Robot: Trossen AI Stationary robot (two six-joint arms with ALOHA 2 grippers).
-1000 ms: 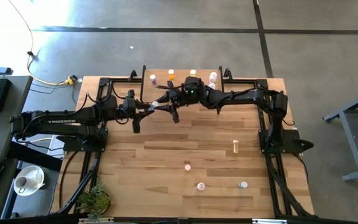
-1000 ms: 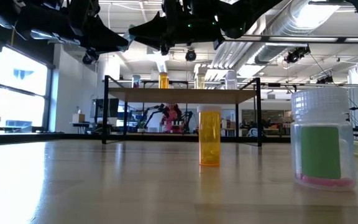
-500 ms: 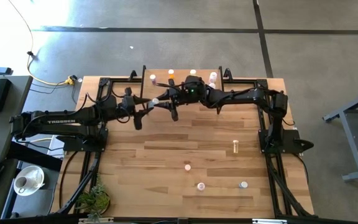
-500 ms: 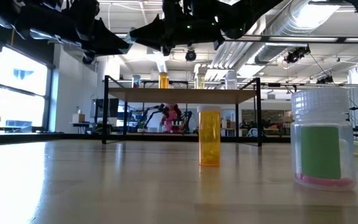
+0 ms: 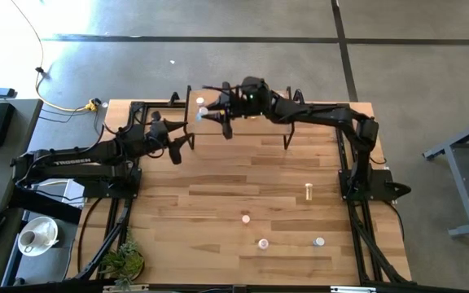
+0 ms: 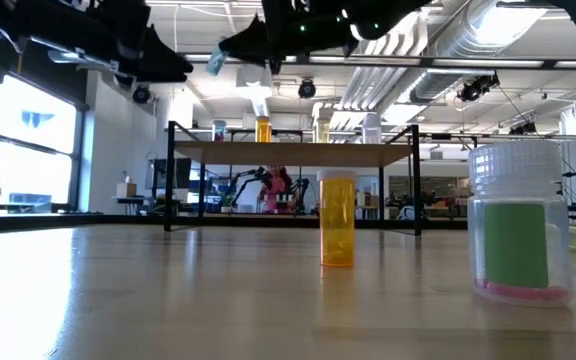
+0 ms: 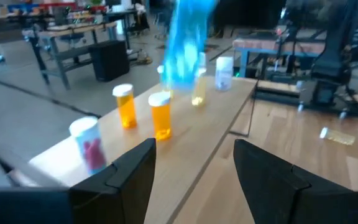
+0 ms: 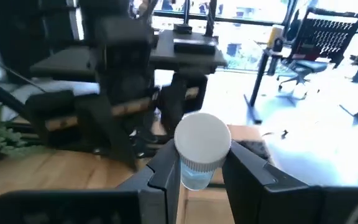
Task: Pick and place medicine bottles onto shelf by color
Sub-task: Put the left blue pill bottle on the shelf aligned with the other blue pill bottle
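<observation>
The pale blue-grey medicine bottle with a white cap [image 8: 202, 149] is clamped between the fingers of the right gripper [image 5: 212, 114], above the left end of the small light-wood shelf on black legs [image 7: 213, 130]. Its long axis is tilted rather than upright, so righting is judged necessary before release. The left gripper [image 5: 187, 138] is just beside that end, fingers spread and empty. Six bottles are counted on the shelf, four on the wooden surface [image 5: 218, 203], one held.
</observation>
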